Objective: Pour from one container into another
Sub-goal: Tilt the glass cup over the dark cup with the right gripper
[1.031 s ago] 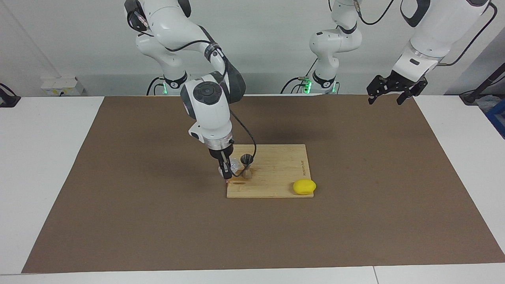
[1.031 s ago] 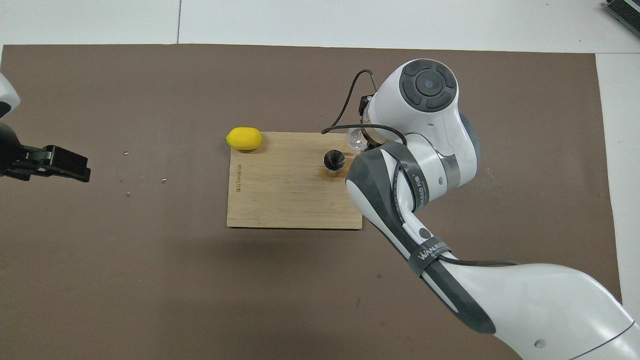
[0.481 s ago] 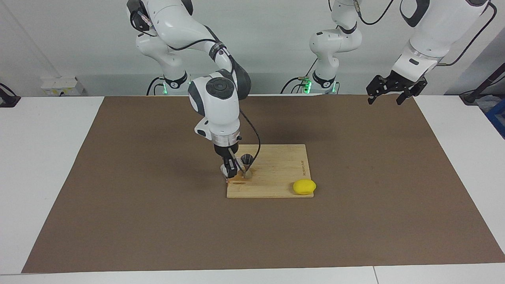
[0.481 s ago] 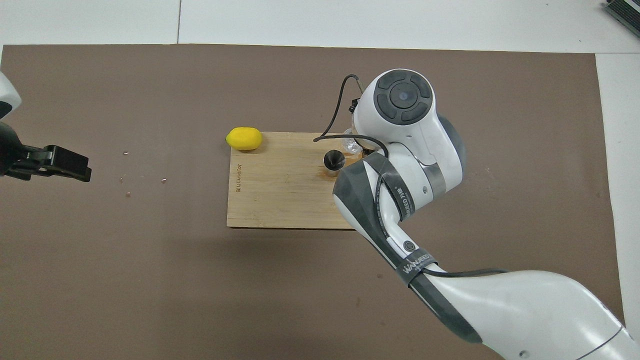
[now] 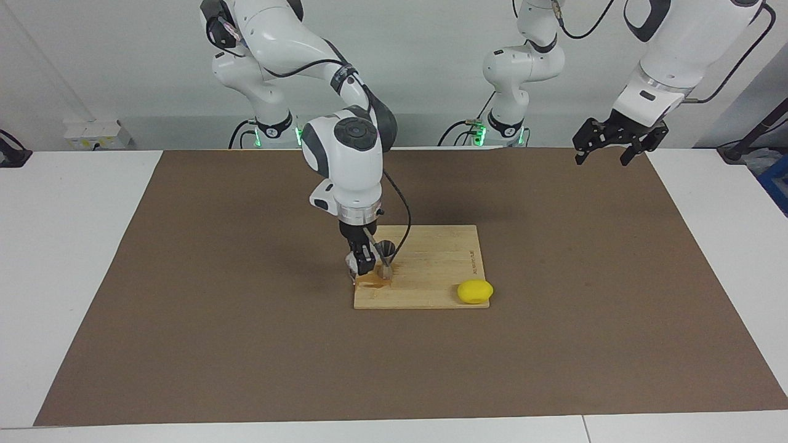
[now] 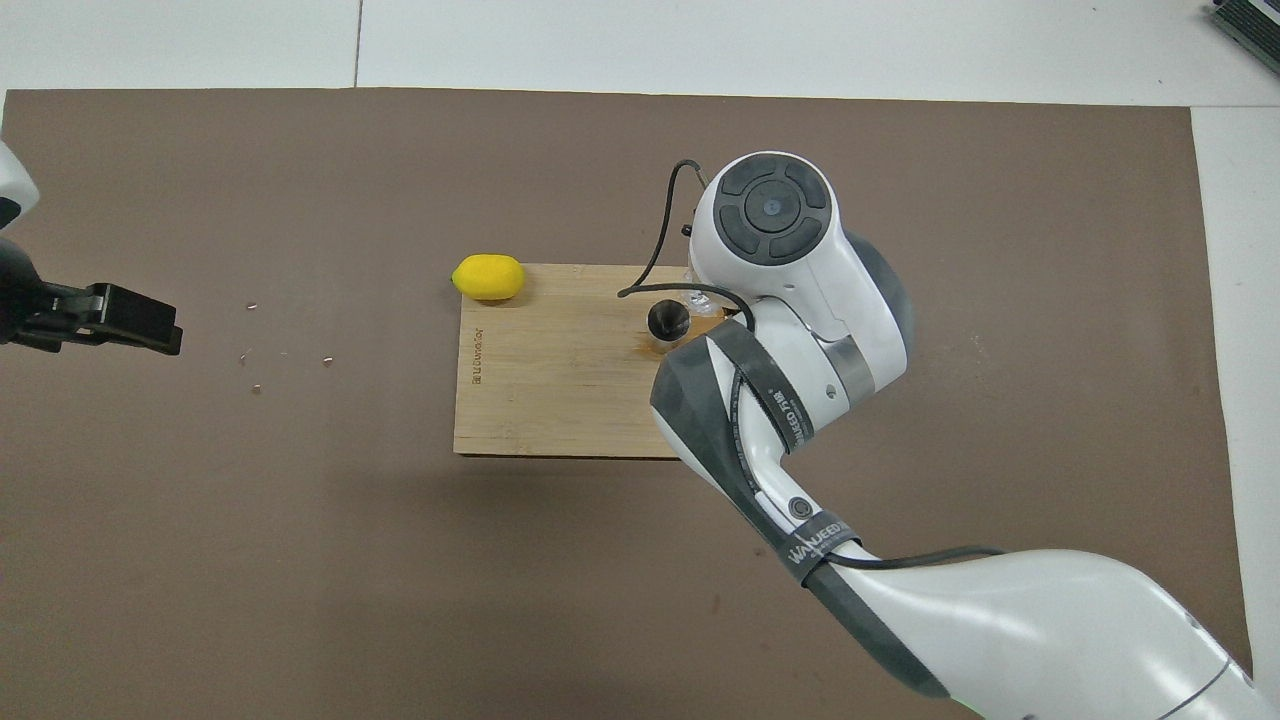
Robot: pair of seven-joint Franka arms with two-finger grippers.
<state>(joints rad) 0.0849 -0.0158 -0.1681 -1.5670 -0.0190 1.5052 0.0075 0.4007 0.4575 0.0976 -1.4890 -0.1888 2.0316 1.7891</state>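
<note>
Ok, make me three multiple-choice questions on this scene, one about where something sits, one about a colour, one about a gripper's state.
1. Where is the lemon?
A. at a corner of the cutting board
B. in the jigger
C. off the brown mat

2. What colour is the lemon?
A. green
B. yellow
C. red

3. How is the left gripper?
A. shut on the glass tumbler
B. shut on nothing
C. open, holding nothing

Answers: 1 A, it lies at the board's corner farthest from the robots; 2 B, plainly yellow; 3 C, its fingers stand apart in the air while the right gripper grips the tumbler.

Bright, even light; soft shadows, perhaps overhead.
</note>
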